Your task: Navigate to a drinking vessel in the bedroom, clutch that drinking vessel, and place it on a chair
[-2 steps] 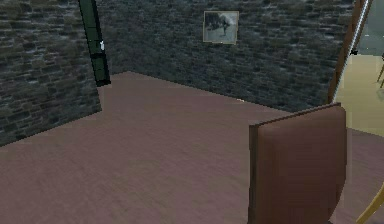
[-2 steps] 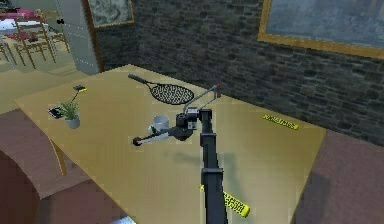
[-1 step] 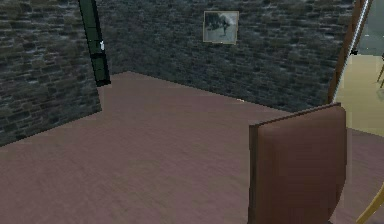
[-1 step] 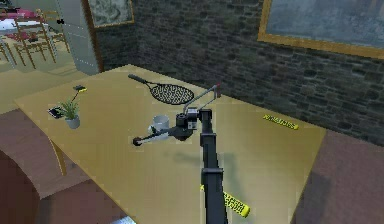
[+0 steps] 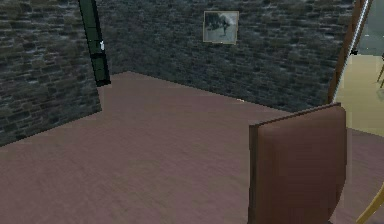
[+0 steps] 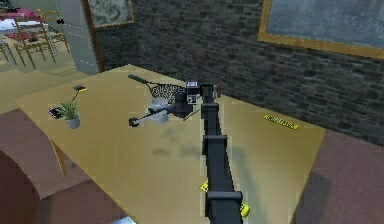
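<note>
In the arm side view my arm [image 6: 218, 160] reaches out over a wooden table [image 6: 150, 170]. The gripper [image 6: 143, 119] is at its far end, above the tabletop, with a small greyish thing at its fingers. I cannot tell whether it holds anything. Just behind it lies a dark racket-like thing [image 6: 158, 90] with a mesh head. A brown chair back [image 5: 300, 165] stands close at the forward view's lower right. No drinking vessel can be made out by shape.
On the table are a small potted plant [image 6: 70, 112], a flat phone-like thing [image 6: 54, 112] and a yellow stick [image 6: 282, 122]. Dark brick walls carry framed pictures [image 5: 221, 26] [image 6: 325, 25]. Wooden chairs [image 6: 30, 42] stand beyond a doorway. Open floor [image 5: 140, 140] lies ahead.
</note>
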